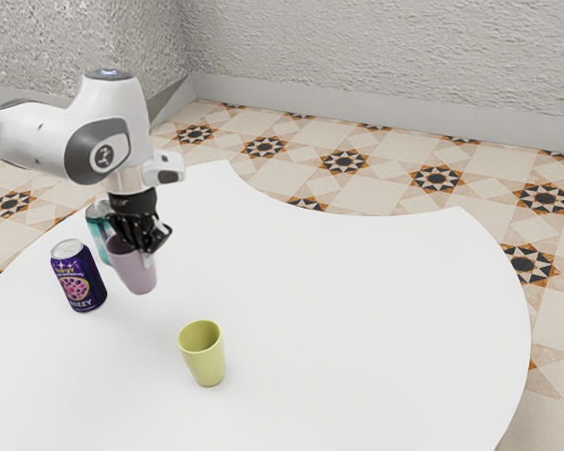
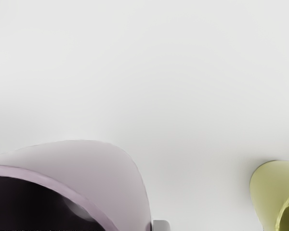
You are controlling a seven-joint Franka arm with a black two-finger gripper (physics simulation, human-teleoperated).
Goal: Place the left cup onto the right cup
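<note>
On the white table (image 1: 357,301), at the exterior view's left, a purple can (image 1: 78,275) stands upright; just behind it is a teal container (image 1: 98,225), partly hidden by the arm; next, the gripper (image 1: 139,242) pinches the rim of the mauve cup (image 1: 137,274), which is tilted in its grip beside the can; further right, well apart, the green cup (image 1: 202,352) stands upright, mouth up; the wrist view has the mauve cup just under the hand.

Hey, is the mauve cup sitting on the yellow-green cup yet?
No, the mauve cup hangs tilted in the gripper beside the soda can, apart from the yellow-green cup.
</note>
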